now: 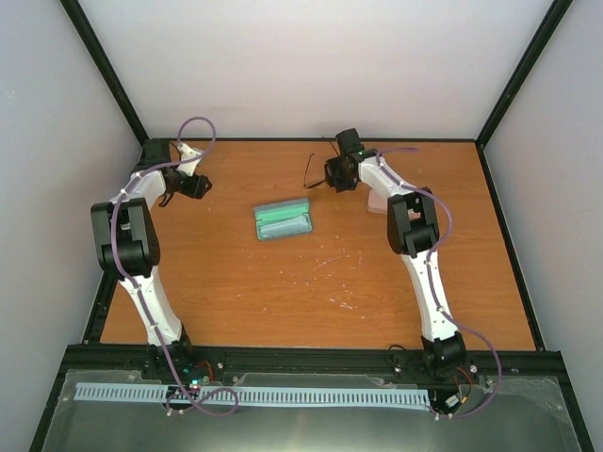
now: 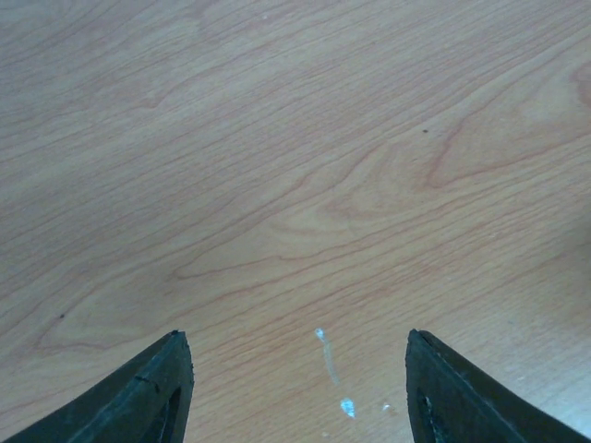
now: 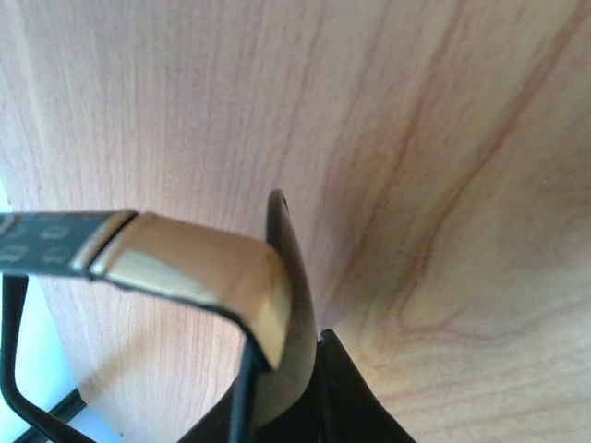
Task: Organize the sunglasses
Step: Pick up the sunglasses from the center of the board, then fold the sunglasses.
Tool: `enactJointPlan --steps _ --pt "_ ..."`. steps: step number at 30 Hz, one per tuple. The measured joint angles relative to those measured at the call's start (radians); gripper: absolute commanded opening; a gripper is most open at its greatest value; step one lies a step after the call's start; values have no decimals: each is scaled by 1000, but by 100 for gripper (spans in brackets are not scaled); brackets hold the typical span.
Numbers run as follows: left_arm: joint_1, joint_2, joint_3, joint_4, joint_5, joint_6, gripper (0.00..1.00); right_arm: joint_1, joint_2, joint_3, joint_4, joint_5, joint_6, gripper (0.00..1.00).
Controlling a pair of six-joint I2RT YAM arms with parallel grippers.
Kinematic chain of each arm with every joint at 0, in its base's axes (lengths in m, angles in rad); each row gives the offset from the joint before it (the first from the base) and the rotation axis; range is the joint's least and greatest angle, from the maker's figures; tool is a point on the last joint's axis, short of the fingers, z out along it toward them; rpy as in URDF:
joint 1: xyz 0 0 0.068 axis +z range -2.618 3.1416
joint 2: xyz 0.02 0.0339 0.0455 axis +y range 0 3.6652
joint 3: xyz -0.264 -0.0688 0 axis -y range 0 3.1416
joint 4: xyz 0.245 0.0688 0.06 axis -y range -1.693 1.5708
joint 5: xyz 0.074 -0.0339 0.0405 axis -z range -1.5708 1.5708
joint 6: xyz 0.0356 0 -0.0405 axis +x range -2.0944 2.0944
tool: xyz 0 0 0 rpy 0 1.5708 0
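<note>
**Sunglasses** (image 1: pixel 314 172): one pair, thin black frame with a gold-toned hinge. At the far centre of the counter (image 1: pixel 283 292); cannot tell whether lifted or resting.
**Right end effector** (image 1: pixel 335 175): clamped on the sunglasses by the hinge.
**Blue-grey case** (image 1: pixel 283 219): mid-counter, nearer than the sunglasses and apart from them.
**Left end effector** (image 1: pixel 188 186): far left, fingers apart over bare wood.
</note>
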Motion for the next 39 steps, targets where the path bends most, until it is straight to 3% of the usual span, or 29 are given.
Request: enactJointPlan --steps 7,13,21,25,29,33,39 --pt "-18 -2 30 -29 72 -3 60 -21 -104 -63 -32 -27 -132 3" --pt "-64 -4 99 -71 177 -15 60 -63 -225 -90 -45 -83 -351 3" --pt "-164 -5 221 -70 355 -124 61 -95 -272 -103 -27 -377 -711 4" --pt "-205 -6 273 -41 431 -205 61 -75 -272 -165 49 -573 -801 5" --pt "-243 -10 308 -19 477 -261 61 -56 -273 -298 276 -726 -734 8" --pt "-270 -15 323 -7 512 -309 60 -51 -273 -425 577 -801 -549 9" --pt "-313 -24 305 6 560 -348 59 -44 -273 -424 874 -848 -376 11"
